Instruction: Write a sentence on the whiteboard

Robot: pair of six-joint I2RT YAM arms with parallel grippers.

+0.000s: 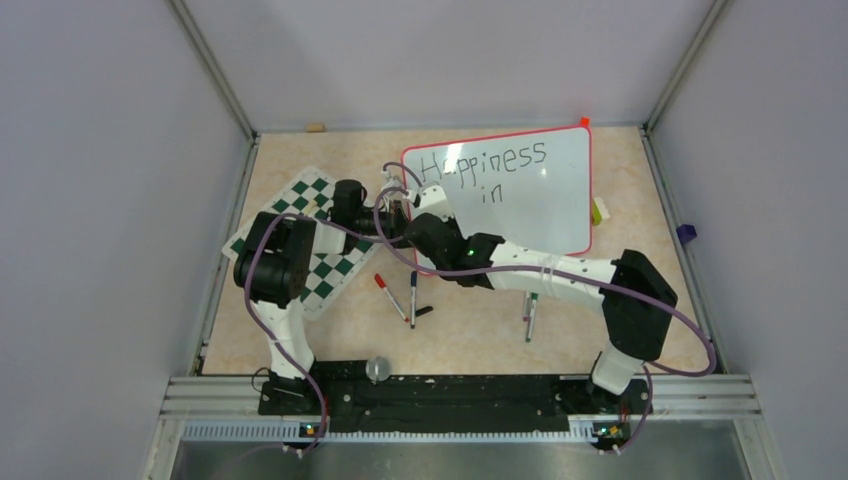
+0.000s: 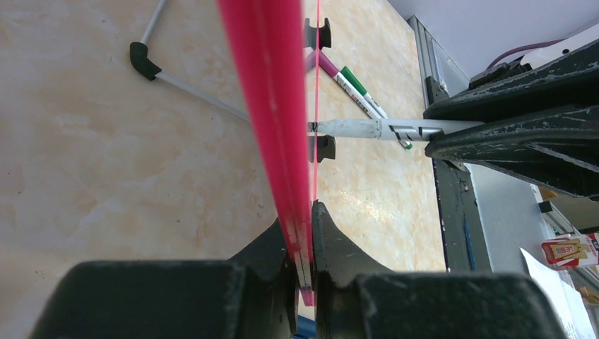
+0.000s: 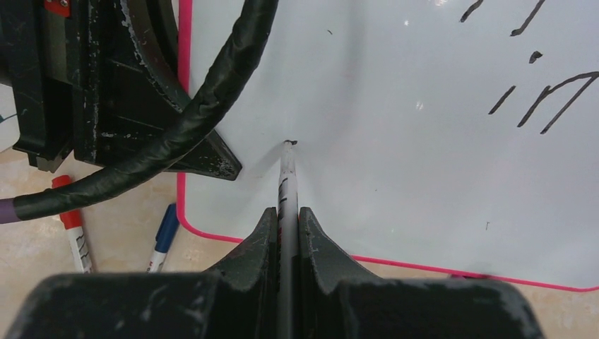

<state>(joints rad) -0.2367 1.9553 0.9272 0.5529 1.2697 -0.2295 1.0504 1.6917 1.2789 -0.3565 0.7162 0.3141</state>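
The whiteboard (image 1: 520, 195), white with a thin red frame, stands tilted at the back and reads "Happiness in". My left gripper (image 1: 397, 214) is shut on its left edge; the red frame (image 2: 272, 106) runs between the fingers of this gripper (image 2: 304, 215). My right gripper (image 3: 286, 212) is shut on a grey marker (image 3: 287, 180). The marker's black tip rests on the whiteboard (image 3: 395, 141) low on its left side, below the writing. In the left wrist view this marker (image 2: 367, 128) meets the board edge-on. From above, the right gripper (image 1: 422, 200) sits over the board's left part.
A green-and-white chess mat (image 1: 318, 270) lies left of the board under the left arm. Loose markers lie in front: a red-capped one (image 1: 390, 295), a dark one (image 1: 413, 298), a green one and a purple one. Purple cables loop over both arms. Walls enclose the table.
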